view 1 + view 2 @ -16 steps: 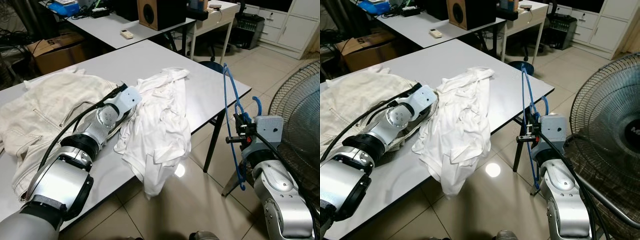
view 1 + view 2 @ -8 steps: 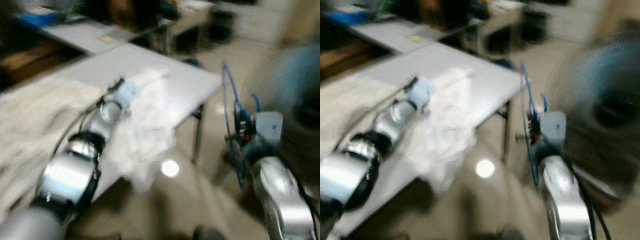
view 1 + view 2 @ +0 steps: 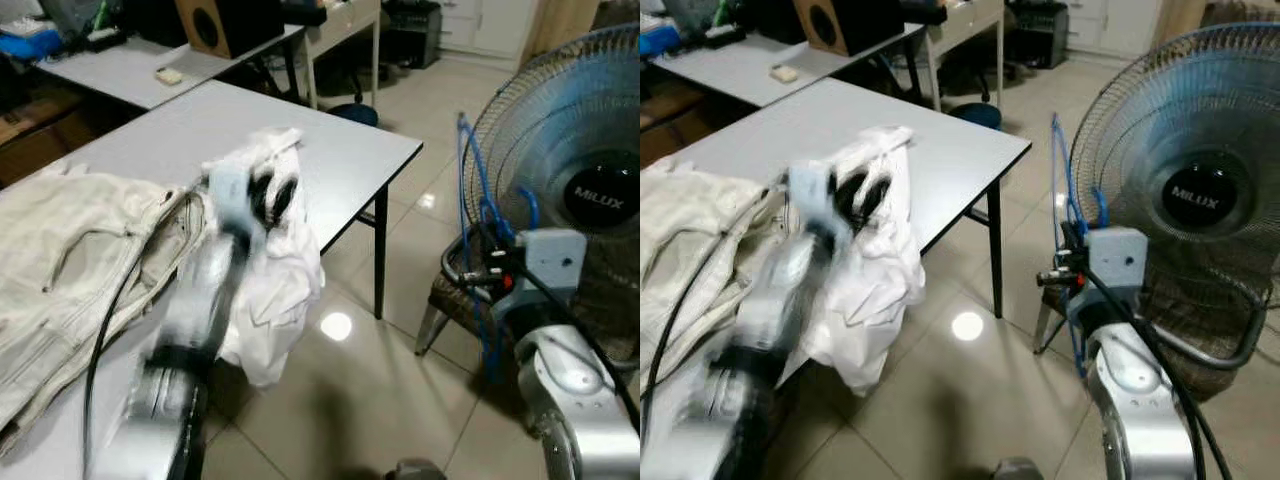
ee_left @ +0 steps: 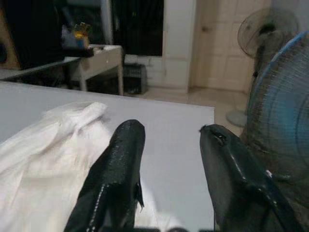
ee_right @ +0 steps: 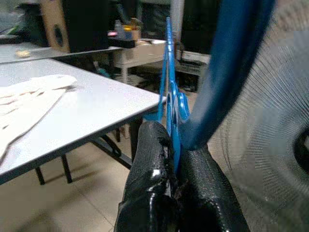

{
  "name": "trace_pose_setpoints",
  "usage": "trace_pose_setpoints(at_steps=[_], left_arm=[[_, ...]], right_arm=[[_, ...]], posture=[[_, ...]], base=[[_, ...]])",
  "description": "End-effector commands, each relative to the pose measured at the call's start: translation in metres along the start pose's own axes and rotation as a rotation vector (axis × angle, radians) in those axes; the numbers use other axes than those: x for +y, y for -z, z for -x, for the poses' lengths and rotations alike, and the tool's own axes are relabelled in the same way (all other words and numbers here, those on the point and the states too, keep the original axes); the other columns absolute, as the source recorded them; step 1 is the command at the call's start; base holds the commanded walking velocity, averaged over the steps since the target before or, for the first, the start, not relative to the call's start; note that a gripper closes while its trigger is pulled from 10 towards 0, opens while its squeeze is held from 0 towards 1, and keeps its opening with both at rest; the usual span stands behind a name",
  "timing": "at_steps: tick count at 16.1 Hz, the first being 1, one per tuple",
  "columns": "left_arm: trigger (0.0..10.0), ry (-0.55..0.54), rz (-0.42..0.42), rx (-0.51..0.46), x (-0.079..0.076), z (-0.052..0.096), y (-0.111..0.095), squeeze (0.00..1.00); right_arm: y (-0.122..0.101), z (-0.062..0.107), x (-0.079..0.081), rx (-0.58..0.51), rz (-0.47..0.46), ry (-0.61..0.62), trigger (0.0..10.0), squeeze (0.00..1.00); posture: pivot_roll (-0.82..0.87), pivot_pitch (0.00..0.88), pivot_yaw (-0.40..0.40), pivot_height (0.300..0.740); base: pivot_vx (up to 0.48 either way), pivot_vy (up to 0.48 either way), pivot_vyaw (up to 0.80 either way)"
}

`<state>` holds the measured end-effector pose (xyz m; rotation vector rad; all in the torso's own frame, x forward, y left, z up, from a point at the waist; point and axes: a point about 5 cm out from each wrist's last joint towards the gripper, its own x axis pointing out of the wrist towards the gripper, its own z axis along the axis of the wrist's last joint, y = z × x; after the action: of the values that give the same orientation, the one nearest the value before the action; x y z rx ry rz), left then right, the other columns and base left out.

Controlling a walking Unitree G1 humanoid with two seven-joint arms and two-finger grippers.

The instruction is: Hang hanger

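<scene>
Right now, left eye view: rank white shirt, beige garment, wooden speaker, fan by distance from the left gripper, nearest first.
From the left gripper:
1. white shirt, directly beneath it, at the table's near edge.
2. beige garment, on the table to its left.
3. wooden speaker and fan: too close to call; speaker on the back table, fan on the floor to the right.

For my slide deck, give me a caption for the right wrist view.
Right pincer shut on a blue hanger, beside a grey table and a fan.

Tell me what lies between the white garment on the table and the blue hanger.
In the left eye view, bare grey tabletop up to its corner, then open tiled floor, separates the white garment from the blue plastic hanger clamped in the right hand.
</scene>
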<state>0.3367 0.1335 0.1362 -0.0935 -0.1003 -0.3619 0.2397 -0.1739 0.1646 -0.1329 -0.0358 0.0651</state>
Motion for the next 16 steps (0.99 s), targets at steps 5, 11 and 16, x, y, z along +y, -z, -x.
trace_pose_setpoints(at_steps=[5,11,16], left_arm=[[10.0,-0.115,-0.147,0.025,-0.015,0.038,-0.006,0.00],[10.0,-0.113,-0.141,0.114,-0.018,0.057,-0.007,0.00],[10.0,-0.060,-0.154,0.094,-0.028,0.047,-0.013,0.00]], right_arm=[[0.003,-0.021,0.019,0.037,-0.012,-0.236,10.0,0.00],[0.019,-0.011,0.020,0.082,-0.123,-0.194,10.0,0.00],[0.021,0.001,0.006,0.087,-0.141,-0.071,10.0,0.00]], posture=[[-0.13,0.000,-0.094,0.740],[-0.12,0.004,-0.040,0.740],[-0.14,0.030,-0.008,0.740]], base=[[0.000,-0.480,0.80],[0.000,0.240,0.40],[0.057,0.000,-0.10]])
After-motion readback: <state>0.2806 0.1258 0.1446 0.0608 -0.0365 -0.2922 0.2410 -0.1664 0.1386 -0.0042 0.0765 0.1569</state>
